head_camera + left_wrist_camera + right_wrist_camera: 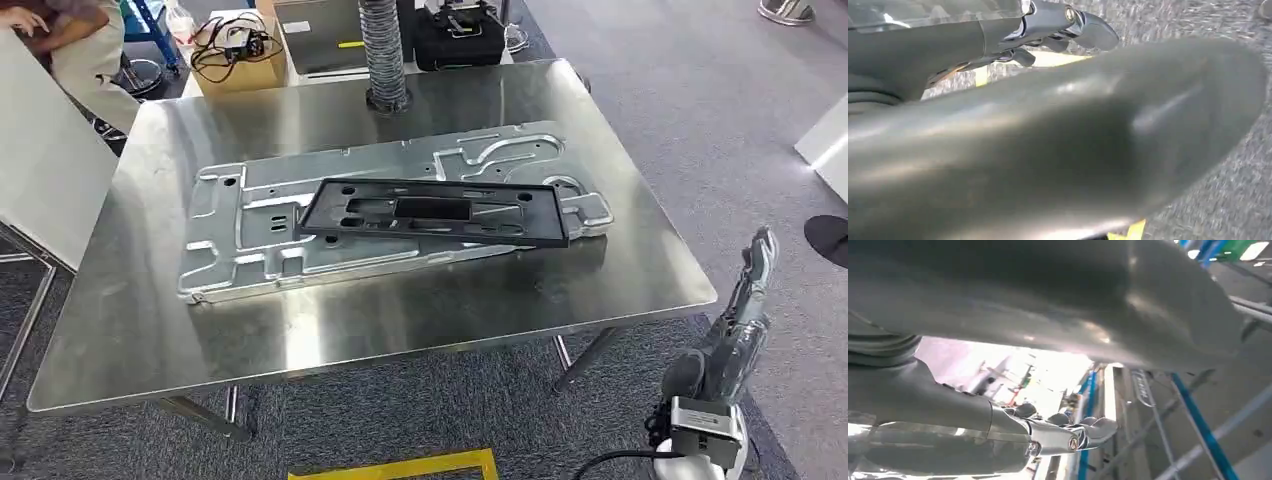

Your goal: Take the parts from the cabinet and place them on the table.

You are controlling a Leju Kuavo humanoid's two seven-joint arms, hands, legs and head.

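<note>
A flat black rectangular plastic frame (pixel 435 212) lies on a large silver stamped metal panel (pixel 300 215), both at the centre of the steel table (pixel 400 330). At lower right, the right robot hand (pixel 745 310) hangs beside the table, fingers extended, holding nothing. The left robot hand (pixel 1068 27) holds nothing; its finger spread is unclear. The black frame overhangs the panel's edge and, if bumped, might slide.

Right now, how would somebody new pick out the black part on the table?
Find the steel table. A large silver stamped panel lies across its middle, and the black frame rests flat on top of that panel. It is the only dark, flat rectangular piece there, with cut-outs.
</note>
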